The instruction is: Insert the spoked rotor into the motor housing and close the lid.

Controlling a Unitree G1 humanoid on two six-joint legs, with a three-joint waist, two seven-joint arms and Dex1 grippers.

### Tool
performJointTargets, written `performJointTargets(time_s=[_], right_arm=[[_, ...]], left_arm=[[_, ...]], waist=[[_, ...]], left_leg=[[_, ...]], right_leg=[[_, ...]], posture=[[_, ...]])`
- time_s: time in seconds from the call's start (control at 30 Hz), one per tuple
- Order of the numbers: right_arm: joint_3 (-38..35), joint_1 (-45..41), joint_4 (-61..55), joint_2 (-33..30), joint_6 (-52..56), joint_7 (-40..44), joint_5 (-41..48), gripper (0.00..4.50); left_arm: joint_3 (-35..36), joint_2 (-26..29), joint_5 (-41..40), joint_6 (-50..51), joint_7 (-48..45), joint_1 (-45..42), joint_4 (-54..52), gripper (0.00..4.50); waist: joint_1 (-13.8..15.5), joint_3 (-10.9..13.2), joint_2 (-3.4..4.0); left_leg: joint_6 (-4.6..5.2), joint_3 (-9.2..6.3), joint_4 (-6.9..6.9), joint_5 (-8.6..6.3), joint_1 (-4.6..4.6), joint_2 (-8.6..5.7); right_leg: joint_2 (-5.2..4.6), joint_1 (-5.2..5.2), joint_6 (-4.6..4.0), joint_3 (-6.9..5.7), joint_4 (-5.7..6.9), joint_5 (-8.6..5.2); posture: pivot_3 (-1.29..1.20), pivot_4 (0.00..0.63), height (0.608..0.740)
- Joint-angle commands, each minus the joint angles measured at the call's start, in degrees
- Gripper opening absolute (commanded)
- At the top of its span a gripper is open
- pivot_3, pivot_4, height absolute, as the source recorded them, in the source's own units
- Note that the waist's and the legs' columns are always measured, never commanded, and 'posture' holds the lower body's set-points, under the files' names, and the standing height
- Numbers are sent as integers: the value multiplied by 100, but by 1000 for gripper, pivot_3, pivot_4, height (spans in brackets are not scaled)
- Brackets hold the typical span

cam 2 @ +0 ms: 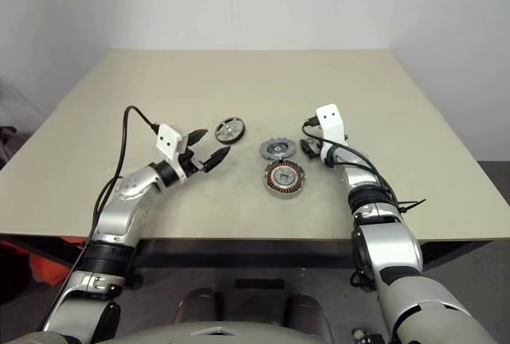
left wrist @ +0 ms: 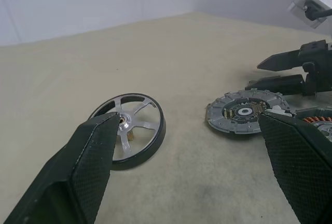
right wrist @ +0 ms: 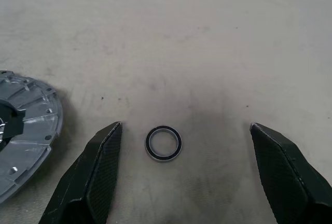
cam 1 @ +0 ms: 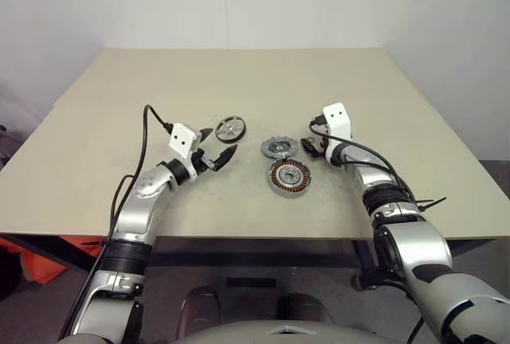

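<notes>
— Now, report your pincers.
— My left gripper stands released, holding nothing; the spoked rotor lies just beyond its fingertips. My right gripper is likewise spread wide, a small thin ring between its fingers.
— Remaining parts?
— The lid lies just left of my right gripper, the motor housing touching its near edge.

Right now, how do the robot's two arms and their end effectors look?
Both arms are silver-grey metal with black joint bands. Each wrist carries a white boxy camera block, and a black cable loops from it back along the arm. The left end effector and the right end effector each have two black, tapering fingers with a fine textured inner pad. Black cable ties sit on the right forearm.
</notes>
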Motion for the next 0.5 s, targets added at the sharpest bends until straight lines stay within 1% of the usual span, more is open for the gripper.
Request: performJointTargets(time_s=[0.03, 0.13, 0.23, 0.3, 0.33, 0.5], right_arm=[[-104, -226, 85, -24, -134, -5, 5, 4437], [-115, -247, 175, -22, -127, -7, -3, 3858], [-112, -240, 158, 3, -83, 50, 6, 2845], [-100, -231, 138, 1, -60, 41, -10, 2089], [-102, -231, 140, -5, -54, 28, -15, 1797], [-91, -241, 138, -3, 65, 1, -40, 1797]], left_arm=[[60, 42, -14, 8, 46, 5, -259, 4479], [68, 55, -5, 17, 60, -19, -258, 4500], [85, 67, -9, 19, 77, -23, -265, 4500], [88, 73, -9, 15, 86, -22, -261, 4500], [87, 75, -7, 14, 88, -24, -258, 4500], [103, 97, -17, 29, 96, -56, -275, 4500]], waist=[[0, 0, 0], [3, 0, 0], [6, 0, 0], [4, 0, 0], [4, 0, 0], [2, 0, 0]], left_leg=[[0, 0, 0, 0, 0, 0], [1, 0, 0, -1, 1, 0], [3, 0, 1, -2, 2, 0], [4, 0, 1, -2, 3, 0], [4, 0, 1, -2, 3, 0], [4, 0, 1, -2, 3, 0]], right_leg=[[0, 0, 0, 0, 0, 0], [0, 0, 0, 0, 3, 0], [0, 0, 0, 0, 8, 0], [0, 0, 0, 0, 8, 0], [0, 0, -1, 0, 8, 0], [0, 0, -1, 0, 8, 0]], posture=[[0, 0, 740], [0, 0, 740], [0, 0, 740], [0, 0, 740], [0, 0, 740], [0, 0, 740]])
